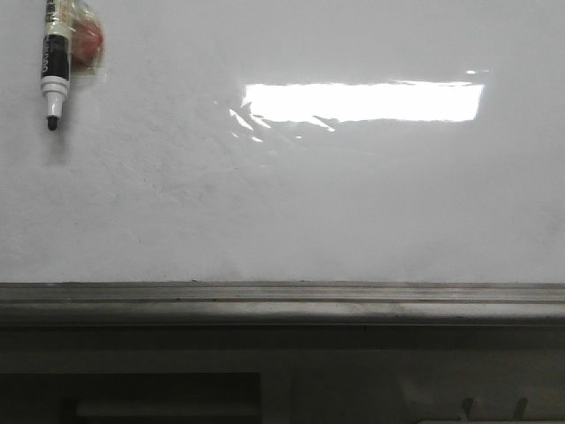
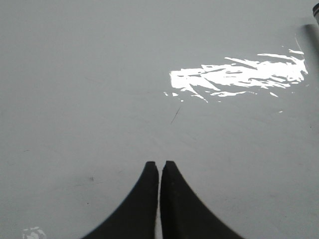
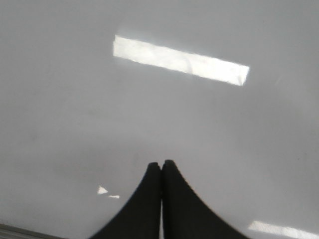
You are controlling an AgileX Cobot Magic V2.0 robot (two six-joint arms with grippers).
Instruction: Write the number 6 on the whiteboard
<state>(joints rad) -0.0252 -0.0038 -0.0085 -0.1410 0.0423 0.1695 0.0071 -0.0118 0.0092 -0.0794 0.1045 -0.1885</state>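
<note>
Gleaming smooth whiteboard (image 1: 291, 212), slim capless marker (image 1: 53, 66).

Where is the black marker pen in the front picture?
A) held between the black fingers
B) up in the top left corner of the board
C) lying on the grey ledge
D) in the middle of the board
B: the marker sits at the top left of the whiteboard, tip pointing down.

The front view faces the whiteboard (image 1: 282, 203) squarely, its ledge (image 1: 282, 300) below. The 2 wrist views look close onto the same glossy board, sharing its glare (image 1: 362, 102).
</note>
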